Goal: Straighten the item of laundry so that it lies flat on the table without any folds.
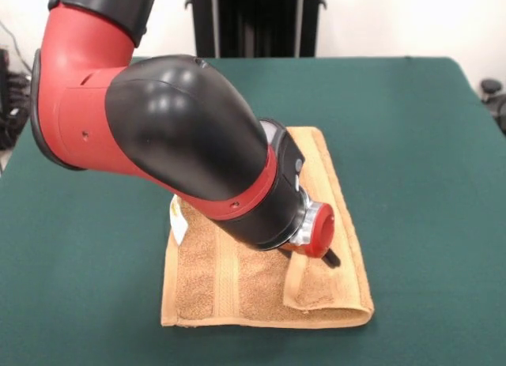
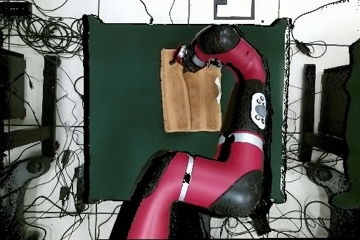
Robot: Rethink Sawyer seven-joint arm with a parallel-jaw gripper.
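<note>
— How's the arm (image 1: 182, 137) sitting?

— Bent low over the desk (image 1: 411, 145), its wrist angled down onto the towel (image 1: 237, 279). From overhead it curls round from the base and ends at the towel's far end.

— How many things are there?

— One towel, one arm, one desk. The towel isn't flat: its right part is doubled over, with a raised fold along it. A white label (image 1: 179, 220) pokes out by the arm.

— And the pincer (image 1: 330, 258)?

— Only a dark tip shows under the red wrist ring, down at the fold. Spread or pinching, I can't tell.
</note>
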